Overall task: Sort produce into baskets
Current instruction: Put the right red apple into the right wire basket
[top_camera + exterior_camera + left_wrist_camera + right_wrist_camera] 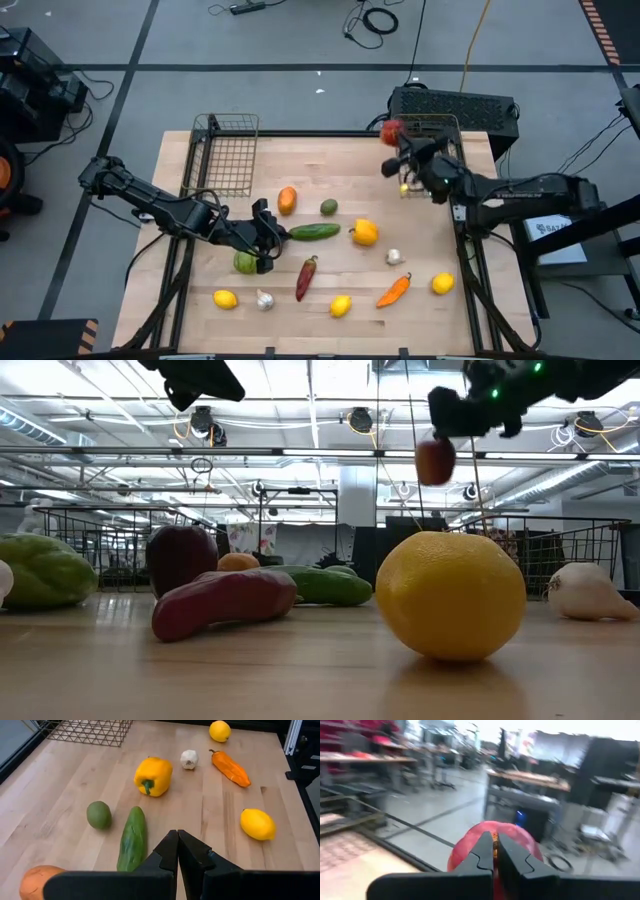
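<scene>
Over the right basket: drop the apple in gently

Up at the far right corner of the surface (330,255), the right gripper (392,135) hangs in the air with a red apple (434,460). Its jaws are closed tight on what looks like the apple's stem, so the fruit dangles below them. It sits above the rim of the right basket (445,125), near the edge that faces the middle of the surface.

I think the step now is to put the apple in that basket. To do it well, the arm should move a bit further over the basket, so the apple is well inside the wire walls. Then it should go down low before letting go. A round apple dropped from high up can bounce or roll out.

The left gripper (262,238) waits high over the middle of the surface, jaws closed and holding nothing. The cucumber (132,839) lies just beside it. The left basket (225,155) stands at the far left. Lemons, peppers, garlic and a red chilli are spread over the surface, not yet sorted.
</scene>
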Controlling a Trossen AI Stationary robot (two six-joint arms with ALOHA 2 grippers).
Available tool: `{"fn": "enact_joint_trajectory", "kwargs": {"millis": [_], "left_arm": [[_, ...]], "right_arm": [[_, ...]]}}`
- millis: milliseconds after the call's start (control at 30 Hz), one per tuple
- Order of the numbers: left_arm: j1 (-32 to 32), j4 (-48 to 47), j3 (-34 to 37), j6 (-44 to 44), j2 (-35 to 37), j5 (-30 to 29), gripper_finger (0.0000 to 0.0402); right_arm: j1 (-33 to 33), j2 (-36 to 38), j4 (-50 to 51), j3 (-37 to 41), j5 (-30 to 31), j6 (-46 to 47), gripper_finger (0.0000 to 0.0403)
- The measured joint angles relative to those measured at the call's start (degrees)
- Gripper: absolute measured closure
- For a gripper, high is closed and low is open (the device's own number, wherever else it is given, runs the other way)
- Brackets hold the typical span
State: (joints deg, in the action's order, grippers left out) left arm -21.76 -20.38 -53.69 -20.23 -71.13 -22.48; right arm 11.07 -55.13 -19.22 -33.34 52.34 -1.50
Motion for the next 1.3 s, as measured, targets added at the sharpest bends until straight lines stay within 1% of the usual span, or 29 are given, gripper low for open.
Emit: {"fn": "enact_joint_trajectory", "kwargs": {"millis": [200, 300, 533, 700, 800, 967, 1067, 1200, 1300], "left_arm": [[1.1, 0.4, 0.0, 4.0, 0.0, -0.3, 0.0385], [2.1, 1.1, 0.0, 5.0, 0.0, -0.3, 0.0385], [4.8, 3.6, 0.0, 10.2, 0.0, -0.4, 0.0385], [6.6, 3.6, 0.0, 10.9, 0.0, -0.4, 0.0385], [7.4, 3.6, 0.0, 13.4, 0.0, -0.4, 0.0385], [8.7, 3.5, 0.0, 13.7, 0.0, -0.4, 0.0385], [9.1, 3.5, 0.0, 13.7, 0.0, -0.4, 0.0385], [9.0, 3.4, 0.0, 13.7, 0.0, -0.3, 0.0385], [9.0, 3.4, 0.0, 13.7, 0.0, -0.3, 0.0385]], "right_arm": [[6.7, -0.3, 12.7, 0.0, -0.2, 11.7, 0.0402], [9.1, -1.3, 16.0, 0.0, -0.2, 14.1, 0.0402], [14.9, -7.0, 16.2, 0.0, -0.2, 18.4, 0.0402], [19.4, -12.5, 16.1, 0.0, -0.2, 22.1, 0.0402], [21.9, -15.7, 16.0, 0.0, -0.2, 24.4, 0.0402], [25.8, -20.9, 14.7, 0.0, -0.5, 29.6, 0.0402], [27.4, -23.5, 11.2, 0.0, -2.9, 29.8, 0.0402], [28.0, -26.3, 7.2, 0.0, -3.3, 29.6, 0.0402], [28.0, -28.0, 6.5, 0.0, -3.4, 29.3, 0.0402]]}}
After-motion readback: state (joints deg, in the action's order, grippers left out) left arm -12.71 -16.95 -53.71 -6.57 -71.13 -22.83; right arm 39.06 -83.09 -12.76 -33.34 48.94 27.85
